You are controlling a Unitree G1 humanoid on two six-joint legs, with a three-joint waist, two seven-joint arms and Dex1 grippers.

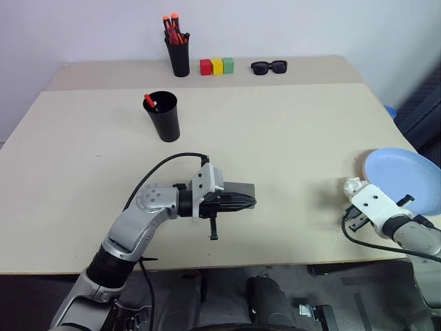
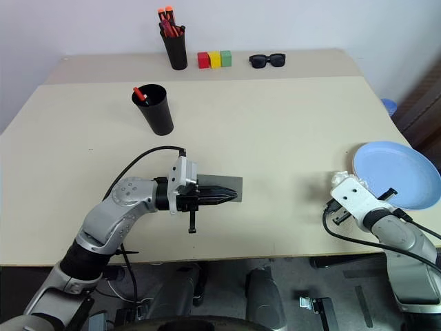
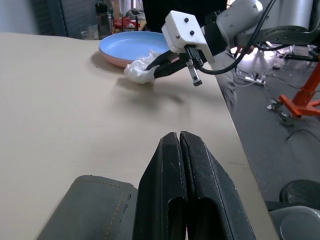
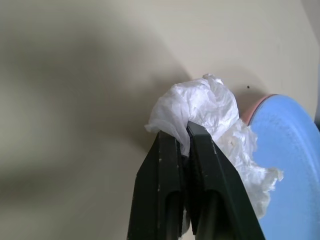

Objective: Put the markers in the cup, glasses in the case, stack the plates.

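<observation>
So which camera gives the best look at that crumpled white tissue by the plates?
The right wrist view: the crumpled white tissue sits close up, pinched by the right gripper. The left wrist view shows it farther off beside the blue plate; the head views show a small bit.

Beige table (image 1: 289, 138): cup (image 1: 164, 116), case (image 1: 238, 189), stacked plates (image 1: 403, 181), crumpled tissue (image 4: 210, 112), sunglasses (image 1: 269, 67).

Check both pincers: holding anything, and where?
Right pincer is pinched shut on the near edge of a crumpled white tissue beside the blue plate. Left pincer is shut, holding nothing, above the grey case.
</observation>
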